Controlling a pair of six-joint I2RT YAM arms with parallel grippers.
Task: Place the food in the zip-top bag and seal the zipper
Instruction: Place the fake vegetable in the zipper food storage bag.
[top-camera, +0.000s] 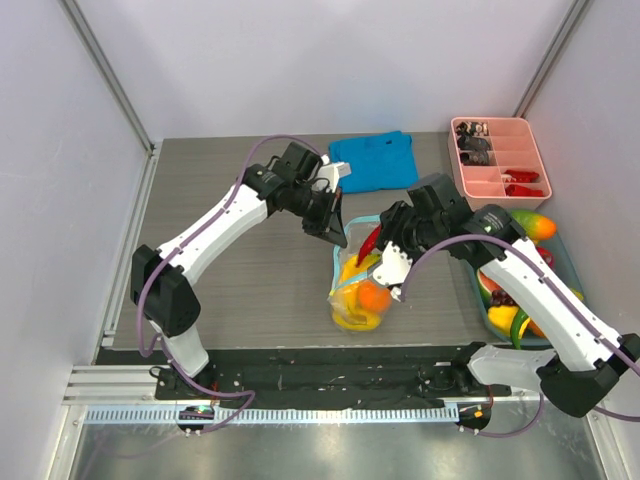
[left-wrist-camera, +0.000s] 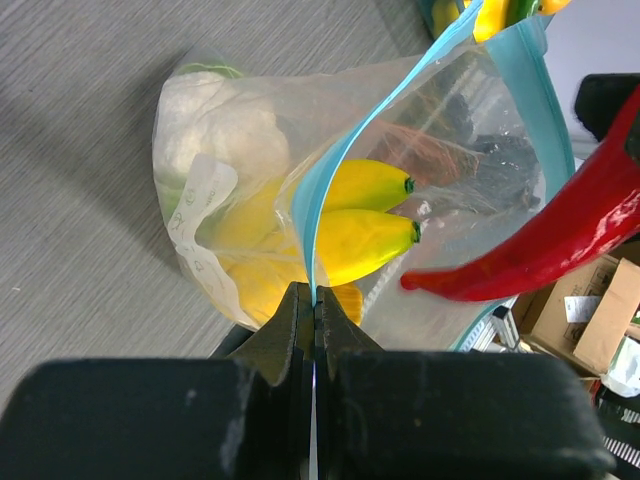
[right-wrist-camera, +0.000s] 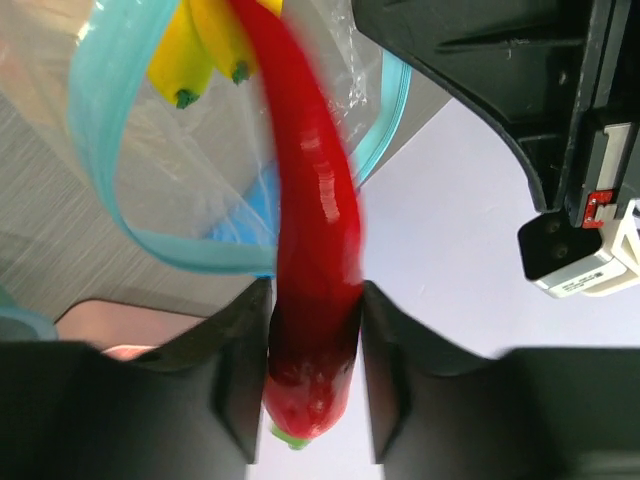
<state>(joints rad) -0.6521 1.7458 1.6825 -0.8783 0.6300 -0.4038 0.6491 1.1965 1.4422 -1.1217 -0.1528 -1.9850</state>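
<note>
my right gripper (right-wrist-camera: 312, 340) is half closed on the stem end of a red pepper (right-wrist-camera: 312, 220), its long axis running up the frame, tip over the mouth of the zip-top bag (right-wrist-camera: 200, 170) at upper left. my left gripper (left-wrist-camera: 314, 300), pinched fully on the zipper (left-wrist-camera: 335, 180) at lower centre, holds that mouth open; i judge the pepper goes straight ahead, tip first.

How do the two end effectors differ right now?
The left end effector is shut on the blue zipper; the right end effector stands wider, clamped on a red chili pepper. Left holds the rim of the zip-top bag; right points its pepper at the opening. Both grip something.
</note>
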